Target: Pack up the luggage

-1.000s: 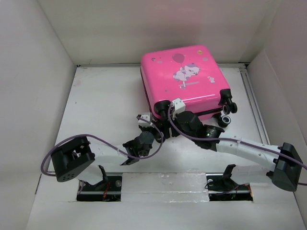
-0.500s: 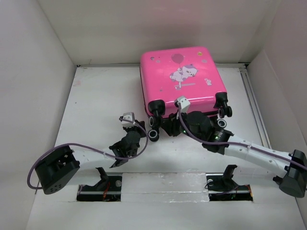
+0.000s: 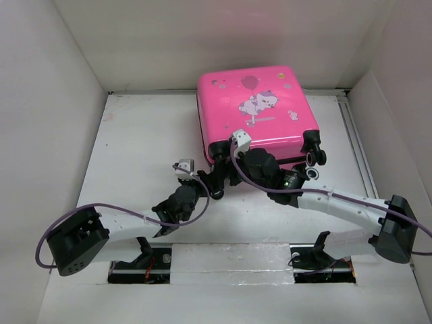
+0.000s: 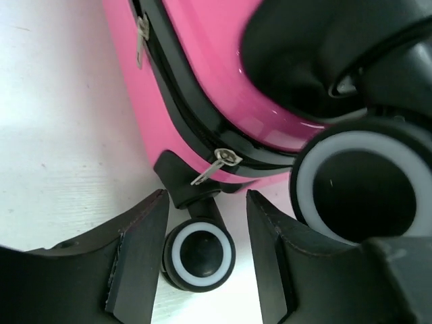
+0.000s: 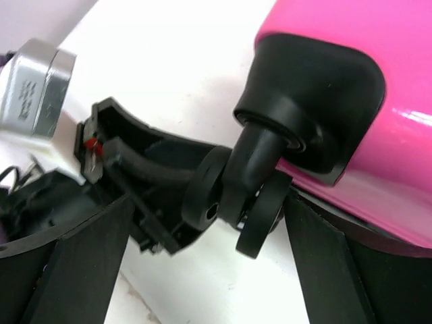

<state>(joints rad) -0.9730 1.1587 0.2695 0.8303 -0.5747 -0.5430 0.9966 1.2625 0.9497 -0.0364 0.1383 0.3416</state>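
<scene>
The hot-pink luggage (image 3: 253,108) lies closed on the table at the back, cartoon animal and balloon on its lid, wheels toward the arms. My left gripper (image 3: 206,183) is open at its near left corner; the left wrist view shows a black wheel with a white ring (image 4: 199,256) between its fingers, below the black zipper trim and a silver zipper pull (image 4: 217,164). My right gripper (image 3: 223,177) is open next to it; the right wrist view shows a black twin wheel (image 5: 236,202) on the pink shell (image 5: 351,88) between its fingers.
White walls enclose the table on three sides. Two more wheels (image 3: 312,156) stick out at the luggage's near right corner. A metal rail (image 3: 358,155) runs along the right edge. The two grippers crowd each other at the left wheels.
The luggage slid slightly left and toward the front a second ago, then stayed. My right gripper moved left to the near left wheel. My left gripper drew back, then returned close to that wheel.
</scene>
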